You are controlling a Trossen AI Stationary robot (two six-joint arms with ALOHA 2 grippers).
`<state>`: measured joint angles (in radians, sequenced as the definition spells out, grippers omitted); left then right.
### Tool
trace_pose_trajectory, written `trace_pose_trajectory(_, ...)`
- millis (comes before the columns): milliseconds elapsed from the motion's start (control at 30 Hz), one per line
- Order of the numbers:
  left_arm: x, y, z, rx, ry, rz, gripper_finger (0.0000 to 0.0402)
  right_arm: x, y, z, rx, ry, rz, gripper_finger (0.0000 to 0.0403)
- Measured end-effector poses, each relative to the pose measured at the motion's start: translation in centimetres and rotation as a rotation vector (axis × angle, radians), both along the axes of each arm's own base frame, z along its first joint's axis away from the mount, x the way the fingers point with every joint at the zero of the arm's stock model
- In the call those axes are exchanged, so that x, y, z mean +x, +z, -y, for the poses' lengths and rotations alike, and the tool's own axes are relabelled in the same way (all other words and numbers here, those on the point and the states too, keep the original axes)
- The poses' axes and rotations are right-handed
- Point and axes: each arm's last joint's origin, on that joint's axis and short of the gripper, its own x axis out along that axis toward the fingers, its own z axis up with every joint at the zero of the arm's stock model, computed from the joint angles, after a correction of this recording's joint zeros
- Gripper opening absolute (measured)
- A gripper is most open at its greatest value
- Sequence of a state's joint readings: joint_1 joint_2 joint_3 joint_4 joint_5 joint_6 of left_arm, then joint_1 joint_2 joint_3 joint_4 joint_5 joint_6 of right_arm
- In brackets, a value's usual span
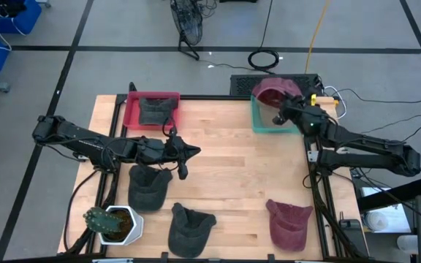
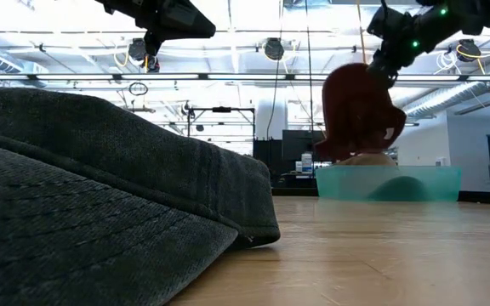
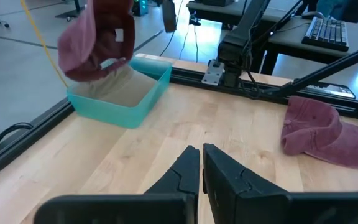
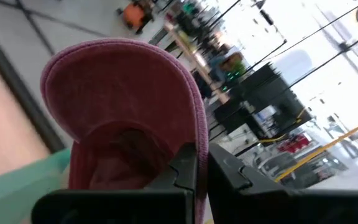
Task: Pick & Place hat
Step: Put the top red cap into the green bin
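My right gripper [image 4: 201, 163] pinches brim of red hat [image 1: 275, 92], dangling it above teal bin [image 1: 263, 123] so crown drops inside on release. My left gripper [image 3: 201, 163] empty, jaws closed, waits mid-table above dark hats [image 1: 149, 187].

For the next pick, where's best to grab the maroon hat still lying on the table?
Probably the brim of the maroon hat, coming straight down from above. It lies flat and apart from the grey hats, and the brim's thin edge suits a narrow pinch better than the slumped, soft crown.
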<state>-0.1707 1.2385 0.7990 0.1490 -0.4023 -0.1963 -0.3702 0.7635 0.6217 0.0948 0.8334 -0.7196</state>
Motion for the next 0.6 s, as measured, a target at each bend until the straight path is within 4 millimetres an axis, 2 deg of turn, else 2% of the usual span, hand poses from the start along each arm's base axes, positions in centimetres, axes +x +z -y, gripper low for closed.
trace_pose_trajectory(100, 0.0, 0.0, 0.0, 0.0, 0.0, 0.0, 0.0026, -0.1, -1.2, 0.0, 0.025, -0.003, -0.01, 0.0011)
trace_pose_trajectory(367, 0.0, 0.0, 0.0, 0.0, 0.0, -0.001, 0.0026, -0.6, -6.0, -0.2, 0.07, -0.014, -0.099, 0.0011)
trace_pose_trajectory(600, 0.0, 0.0, 0.0, 0.0, 0.0, -0.004, 0.0026, -1.5, -8.6, -0.2, 0.021, -0.156, -0.083, 0.002)
